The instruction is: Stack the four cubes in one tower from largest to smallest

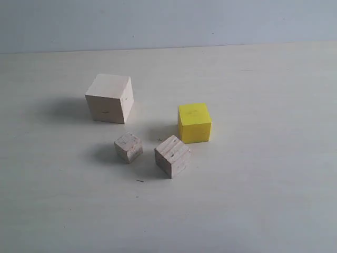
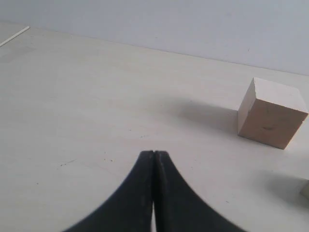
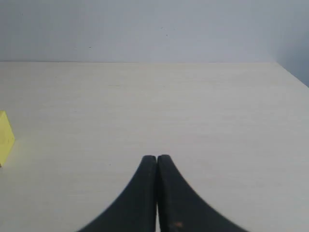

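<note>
nothing is stacked yet, so there is no tower. all four blocks sit apart on the pale counter [image 1: 263,200], each flat on one face, so i think i can pick up any one without bumping the rest

i count one big pale wooden cube [image 1: 109,98], one bright yellow middle-sized cube [image 1: 194,123], one smaller stripy wooden cube [image 1: 172,155] and one tiny wooden cube [image 1: 128,147]. that makes four, and no two touch. the big one is at the back left, the yellow one is off to its right, and the two small ones sit close together in front. the stripy one is turned a bit

i have two hands. my left hand [image 2: 153,159] is squeezed tight with nothing in it, and the big cube is near it. my right hand [image 3: 157,162] is squeezed tight and empty too, and only an edge of the yellow cube shows near it

i think the big cube can be the bottom right where it sits, because it is the widest. the yellow one goes on it first
</note>
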Controlling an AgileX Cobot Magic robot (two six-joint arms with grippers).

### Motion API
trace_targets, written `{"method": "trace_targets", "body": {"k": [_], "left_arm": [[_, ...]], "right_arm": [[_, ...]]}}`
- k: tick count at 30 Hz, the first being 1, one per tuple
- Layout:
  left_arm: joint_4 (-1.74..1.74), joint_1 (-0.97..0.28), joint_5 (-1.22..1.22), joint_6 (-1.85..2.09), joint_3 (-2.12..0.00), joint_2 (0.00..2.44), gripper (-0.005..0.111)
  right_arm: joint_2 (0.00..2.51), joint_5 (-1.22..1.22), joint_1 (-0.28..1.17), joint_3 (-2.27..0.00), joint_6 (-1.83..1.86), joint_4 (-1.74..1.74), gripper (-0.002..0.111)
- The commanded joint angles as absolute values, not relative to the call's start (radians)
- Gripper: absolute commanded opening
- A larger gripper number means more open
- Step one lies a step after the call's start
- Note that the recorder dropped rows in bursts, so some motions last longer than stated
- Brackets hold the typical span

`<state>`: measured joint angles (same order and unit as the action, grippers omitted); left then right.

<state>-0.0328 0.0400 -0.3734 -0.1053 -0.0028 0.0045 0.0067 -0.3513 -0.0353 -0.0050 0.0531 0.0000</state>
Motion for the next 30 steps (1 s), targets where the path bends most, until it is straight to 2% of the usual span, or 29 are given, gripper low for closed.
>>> {"method": "trace_targets", "body": {"k": [1, 18, 23, 27, 30], "left_arm": [[-0.031, 0.038, -0.364, -0.113, 0.000, 0.000, 0.000], [-0.022, 0.038, -0.343, -0.109, 0.000, 0.000, 0.000], [-0.022, 0.038, -0.140, -0.109, 0.000, 0.000, 0.000], [-0.022, 0.038, 0.061, -0.109, 0.000, 0.000, 0.000], [-0.022, 0.038, 0.117, -0.109, 0.000, 0.000, 0.000]], "right_arm": [[0.000, -0.339, -0.034, 0.000, 0.053, 0.000, 0.000], [0.000, -0.339, -0.034, 0.000, 0.053, 0.000, 0.000], [0.000, -0.312, -0.034, 0.000, 0.053, 0.000, 0.000], [0.000, -0.192, -0.034, 0.000, 0.053, 0.000, 0.000], [0.000, -0.114, -0.034, 0.000, 0.053, 0.000, 0.000]]}}
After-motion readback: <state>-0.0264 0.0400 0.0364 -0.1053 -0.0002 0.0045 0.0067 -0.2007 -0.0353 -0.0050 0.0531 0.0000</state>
